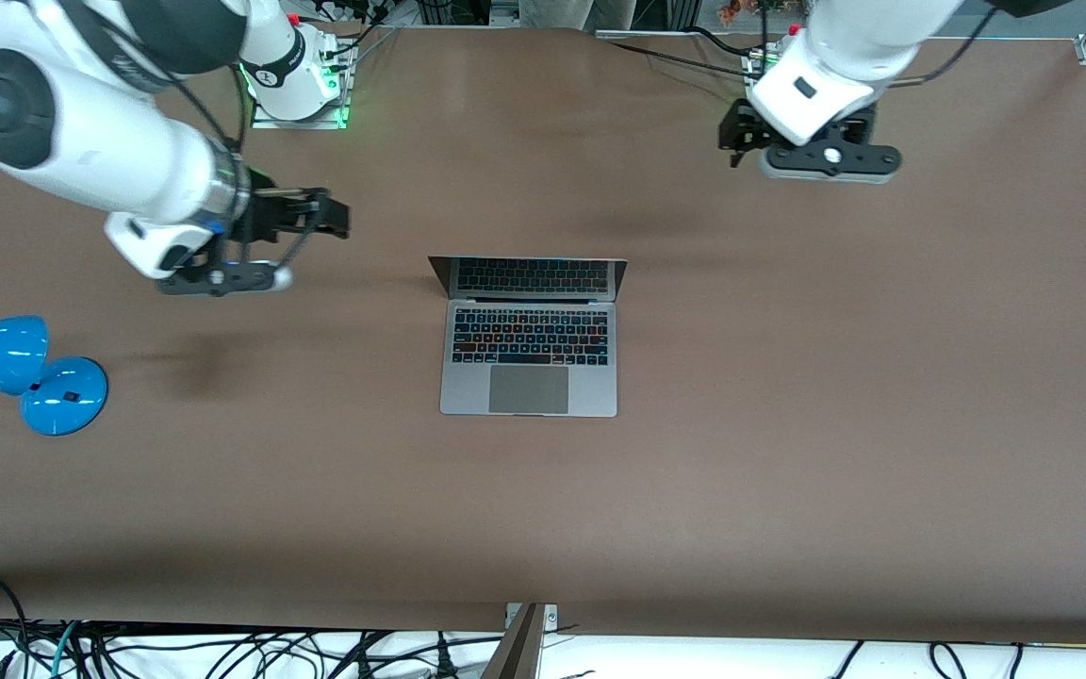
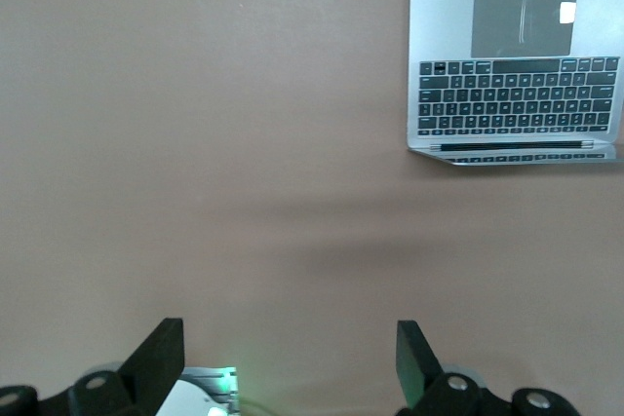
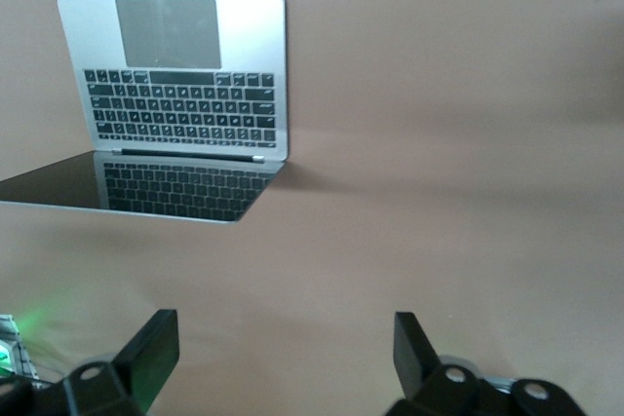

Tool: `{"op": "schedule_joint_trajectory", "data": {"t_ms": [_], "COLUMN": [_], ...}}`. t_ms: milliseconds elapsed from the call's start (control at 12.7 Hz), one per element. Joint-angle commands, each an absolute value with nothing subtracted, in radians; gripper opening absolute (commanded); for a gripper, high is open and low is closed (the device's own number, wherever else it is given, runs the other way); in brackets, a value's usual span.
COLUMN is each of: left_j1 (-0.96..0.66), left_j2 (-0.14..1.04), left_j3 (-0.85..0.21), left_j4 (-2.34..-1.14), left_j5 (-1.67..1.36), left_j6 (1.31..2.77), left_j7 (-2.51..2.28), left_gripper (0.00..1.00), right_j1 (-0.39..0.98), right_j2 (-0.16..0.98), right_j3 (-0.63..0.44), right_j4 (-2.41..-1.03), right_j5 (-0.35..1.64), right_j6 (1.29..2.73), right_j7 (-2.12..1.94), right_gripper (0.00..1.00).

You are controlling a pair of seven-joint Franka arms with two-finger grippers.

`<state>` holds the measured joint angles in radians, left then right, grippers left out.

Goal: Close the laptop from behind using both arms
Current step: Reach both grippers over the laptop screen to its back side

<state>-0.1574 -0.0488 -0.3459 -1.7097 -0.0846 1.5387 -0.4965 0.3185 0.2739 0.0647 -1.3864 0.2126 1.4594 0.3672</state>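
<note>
The silver-grey laptop (image 1: 529,363) lies open in the middle of the brown table, its lid (image 1: 529,276) standing up on the side toward the robot bases, the dark screen mirroring the keyboard. It also shows in the left wrist view (image 2: 512,70) and the right wrist view (image 3: 185,75). My right gripper (image 1: 336,219) hangs open and empty over bare table beside the laptop, toward the right arm's end; its fingers (image 3: 156,348) frame bare table. My left gripper (image 1: 739,137) is open and empty over the table by the left arm's base; its fingers (image 2: 414,358) frame bare table.
A blue desk lamp (image 1: 24,368) lies on the table at the right arm's end. Loose cables (image 1: 222,651) run along the table's edge nearest the front camera. The green-lit bases (image 1: 303,94) stand along the top edge of the front view.
</note>
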Motion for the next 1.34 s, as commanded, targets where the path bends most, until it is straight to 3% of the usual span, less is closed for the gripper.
{"op": "schedule_joint_trajectory", "data": {"t_ms": [0, 157, 472, 551, 787, 1258], "left_j1": [-0.153, -0.153, -0.155, -0.155, -0.156, -0.189], "left_j2": [-0.074, -0.072, -0.035, -0.022, 0.032, 0.179], "left_j3": [-0.382, -0.426, -0.508, -0.526, -0.583, -0.609], "left_j4": [-1.773, -1.805, -1.810, -1.810, -1.809, -1.805], "left_j5": [-0.143, -0.146, -0.169, -0.176, -0.178, -0.163], "left_j6": [1.594, 1.638, 1.686, 1.698, 1.739, 1.859], "left_j7": [-0.583, -0.647, -0.791, -0.819, -0.903, -0.989], "left_gripper": [0.91, 0.73, 0.03, 0.00, 0.00, 0.00], "right_j1": [0.313, 0.317, 0.382, 0.400, 0.451, 0.466], "right_j2": [0.302, 0.334, 0.402, 0.419, 0.463, 0.531], "right_j3": [0.113, 0.150, 0.158, 0.158, 0.158, 0.158], "right_j4": [-1.393, -1.393, -1.393, -1.393, -1.391, -1.393], "right_j5": [0.232, 0.235, 0.275, 0.275, 0.275, 0.273], "right_j6": [1.470, 1.470, 1.480, 1.480, 1.485, 1.505], "right_j7": [0.393, 0.408, 0.498, 0.506, 0.554, 0.545], "right_gripper": [0.75, 0.56, 0.30, 0.30, 0.13, 0.09]}}
